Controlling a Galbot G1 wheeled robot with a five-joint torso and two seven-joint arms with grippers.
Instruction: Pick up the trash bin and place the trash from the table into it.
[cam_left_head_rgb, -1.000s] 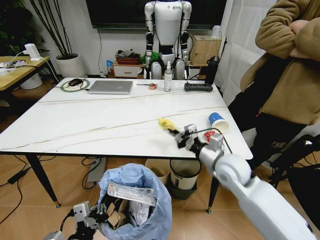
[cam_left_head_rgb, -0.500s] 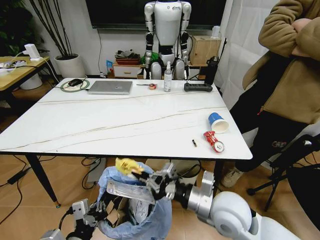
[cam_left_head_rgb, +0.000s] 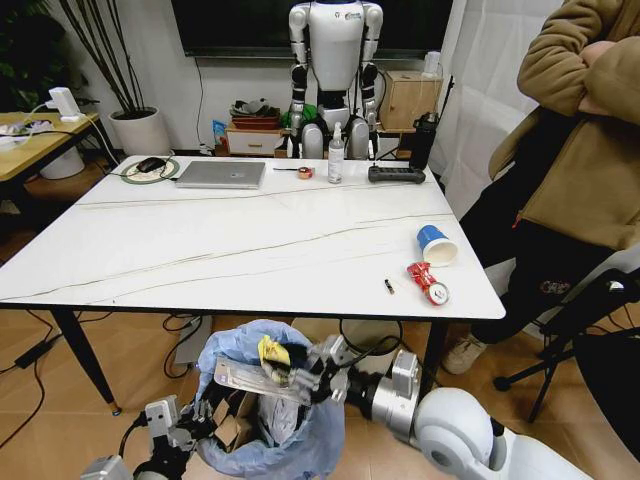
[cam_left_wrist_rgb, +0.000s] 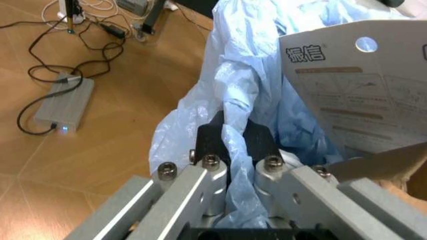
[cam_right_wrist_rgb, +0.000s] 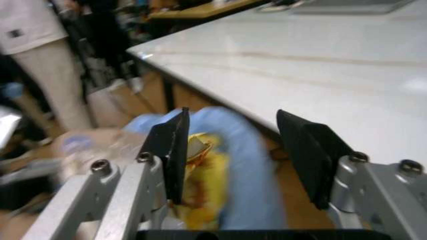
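Note:
The trash bin (cam_left_head_rgb: 262, 425), lined with a light-blue bag, stands on the floor in front of the table (cam_left_head_rgb: 200, 250). My left gripper (cam_left_head_rgb: 178, 436) is shut on the bag's rim (cam_left_wrist_rgb: 230, 150). My right gripper (cam_left_head_rgb: 300, 374) hangs over the bin's mouth with its jaws wide apart (cam_right_wrist_rgb: 237, 150). A yellow wrapper (cam_left_head_rgb: 273, 352) sits just at its fingertips above the bag, blurred beside one finger (cam_right_wrist_rgb: 200, 205). A flat printed pack (cam_left_wrist_rgb: 360, 90) lies across the bin's top. On the table's right end are a blue paper cup (cam_left_head_rgb: 436, 243), a crushed red can (cam_left_head_rgb: 428, 283) and a small dark scrap (cam_left_head_rgb: 389, 286).
A silver laptop (cam_left_head_rgb: 221, 173) and a spray bottle (cam_left_head_rgb: 336, 155) stand at the table's far edge. A white bin with a black rim (cam_left_head_rgb: 372, 352) sits under the table. A person in a tan coat (cam_left_head_rgb: 580, 150) stands at the right. Cables and a power brick (cam_left_wrist_rgb: 63, 107) lie on the floor.
A second ago my right gripper held the yellow wrapper over the table. It swung across to the bin and is now over it, with the jaws apart.

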